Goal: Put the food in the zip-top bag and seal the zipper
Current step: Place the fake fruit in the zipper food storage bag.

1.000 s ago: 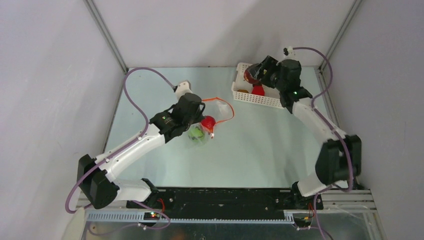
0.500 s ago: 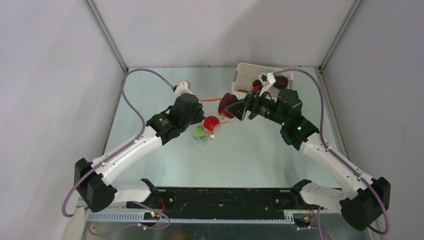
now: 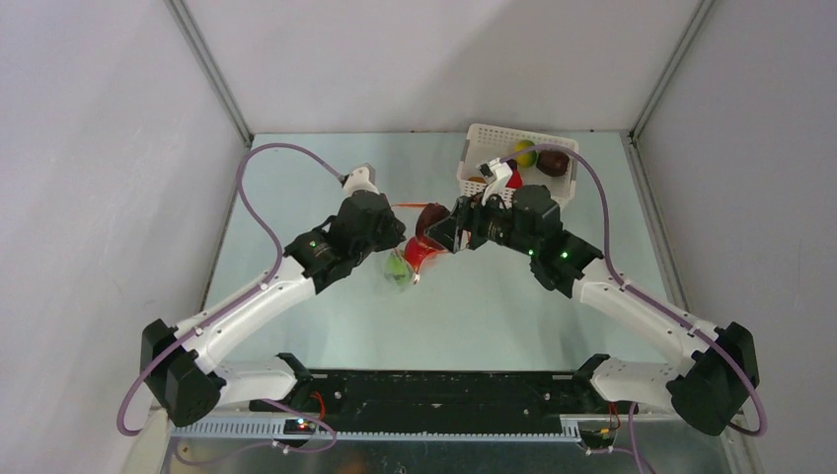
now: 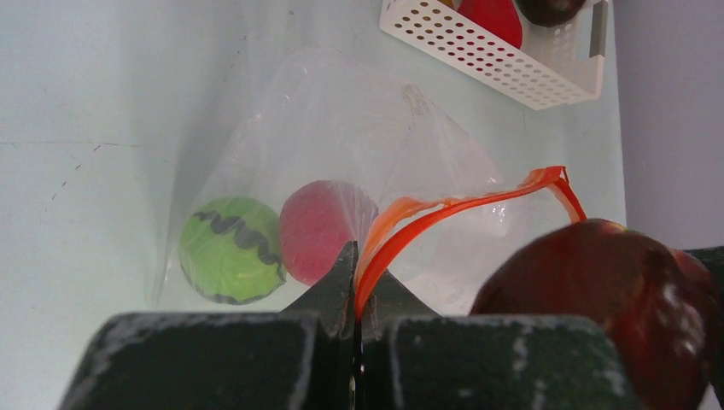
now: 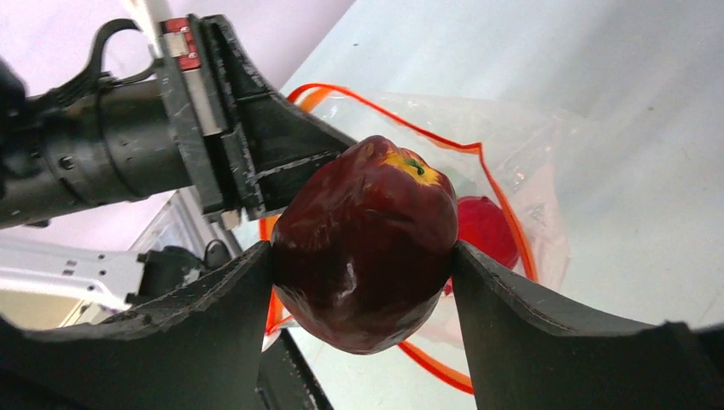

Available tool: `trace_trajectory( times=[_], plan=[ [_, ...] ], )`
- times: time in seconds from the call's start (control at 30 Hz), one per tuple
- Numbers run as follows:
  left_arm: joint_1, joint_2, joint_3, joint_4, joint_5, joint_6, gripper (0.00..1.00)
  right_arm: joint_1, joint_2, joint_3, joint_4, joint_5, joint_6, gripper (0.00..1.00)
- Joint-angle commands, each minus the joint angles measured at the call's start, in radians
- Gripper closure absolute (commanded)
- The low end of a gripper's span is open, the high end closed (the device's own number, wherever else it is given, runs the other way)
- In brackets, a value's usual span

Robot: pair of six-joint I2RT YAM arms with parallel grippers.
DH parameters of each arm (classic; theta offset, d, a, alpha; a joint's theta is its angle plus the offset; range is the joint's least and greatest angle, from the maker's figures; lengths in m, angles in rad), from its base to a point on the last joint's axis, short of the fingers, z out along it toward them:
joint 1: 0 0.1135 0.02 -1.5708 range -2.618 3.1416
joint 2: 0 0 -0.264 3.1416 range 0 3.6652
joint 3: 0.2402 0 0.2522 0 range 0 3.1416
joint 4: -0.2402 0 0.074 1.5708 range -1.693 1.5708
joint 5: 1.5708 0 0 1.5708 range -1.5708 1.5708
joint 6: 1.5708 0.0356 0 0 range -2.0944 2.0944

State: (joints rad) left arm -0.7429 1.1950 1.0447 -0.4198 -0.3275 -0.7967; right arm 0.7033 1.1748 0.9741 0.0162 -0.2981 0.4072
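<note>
A pale green table (image 3: pixel 474 316) held two robot arms whose tips met near its middle. Behind the right gripper (image 3: pixel 444 229), toward the far edge, sat a white perforated basket (image 3: pixel 484 131) holding a yellow-green fruit (image 3: pixel 524 153) and a dark fruit (image 3: pixel 553 161). Ahead of and below the left gripper (image 4: pixel 353 265), the clear zip-top bag (image 4: pixel 341 120) lay slumped on the table with its mouth lifted. The left gripper was clenched tight on the orange-red zipper (image 4: pixel 461 205), pinching one lip of the bag. The right gripper grasped a glossy maroon fruit (image 5: pixel 367 248) across its widest part, just beside the left fingertips at the bag's mouth, not yet inside. In the bag, beyond the left fingertips, a red fruit (image 4: pixel 320 226) and a green striped fruit (image 4: pixel 226 248) lay side by side. The bag looked thin, floppy and slick, likely to collapse unless held by its stiffer zipper rim. The fruit looked light, round and smooth, prone to roll, so a grip across the middle suited it. Only the overhead view showed both arms and the whole basket. Only the left wrist view showed the pinch on the strip. Only the right wrist view showed the mouth gaping as an orange loop beyond the held fruit. No slider tab was visible.
</note>
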Motion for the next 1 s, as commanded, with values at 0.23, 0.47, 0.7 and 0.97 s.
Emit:
trace_trajectory(
  times=[0.23,0.47,0.7,0.97],
  plan=[
    [0.004,-0.055,-0.012,0.048,0.015,-0.021,1.00,0.050,0.030,0.027,0.011,0.149,-0.047,0.03],
    [0.004,-0.048,-0.004,0.054,0.018,-0.019,1.00,0.052,0.004,0.041,0.014,0.114,-0.051,0.01],
    [0.004,-0.048,-0.005,0.046,0.002,-0.016,1.00,-0.076,-0.030,0.079,-0.009,0.025,0.022,0.01],
    [0.006,-0.039,0.012,0.032,-0.007,-0.003,1.00,-0.309,0.011,0.136,-0.117,0.068,0.063,0.00]
  ],
)
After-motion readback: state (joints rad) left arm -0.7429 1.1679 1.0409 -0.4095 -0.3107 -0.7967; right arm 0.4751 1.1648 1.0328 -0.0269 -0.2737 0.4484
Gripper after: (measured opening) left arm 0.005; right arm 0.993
